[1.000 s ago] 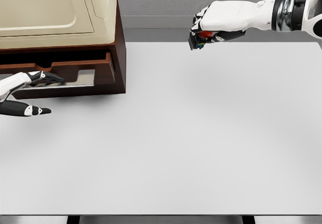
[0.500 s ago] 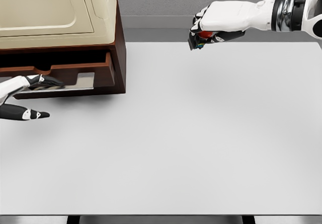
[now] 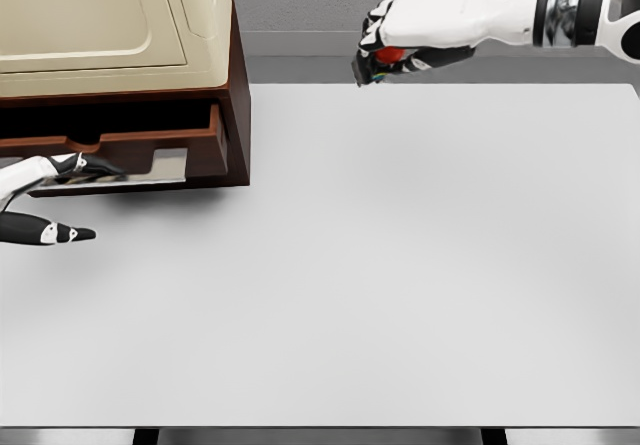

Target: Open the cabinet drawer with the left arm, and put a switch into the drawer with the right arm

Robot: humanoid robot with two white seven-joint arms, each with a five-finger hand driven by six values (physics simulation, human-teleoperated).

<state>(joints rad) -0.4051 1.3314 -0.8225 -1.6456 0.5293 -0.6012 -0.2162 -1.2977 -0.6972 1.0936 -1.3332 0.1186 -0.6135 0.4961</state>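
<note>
- From my remote station, I am watching the right hand [image 3: 395, 50] hovering above the far edge of the white table [image 3: 400, 265], its white forearm reaching in level from the upper right with the black wrist cuff showing near the frame edge.
- The right hand's fingers are curling tightly around the switch [image 3: 383, 60], a small dark block with a red part peeking out between the fingers; it is being carried in the air, well apart from the cabinet.
- At the left edge, I am seeing the left hand [image 3: 45, 195] lying low at the front of the drawer [image 3: 150, 145], its upper fingers [image 3: 85, 166] stretching forward against the pale metal handle plate while one black-tipped finger is pointing to the right just below, over the tabletop.
- I cannot tell whether those upper fingers are actually gripping the handle or only touching it.
- The drawer is standing slightly out from the dark brown cabinet [image 3: 238, 95], a shadowed gap showing above its front panel.
- A cream-coloured appliance [image 3: 110, 15] is sitting on top of the cabinet.
</note>
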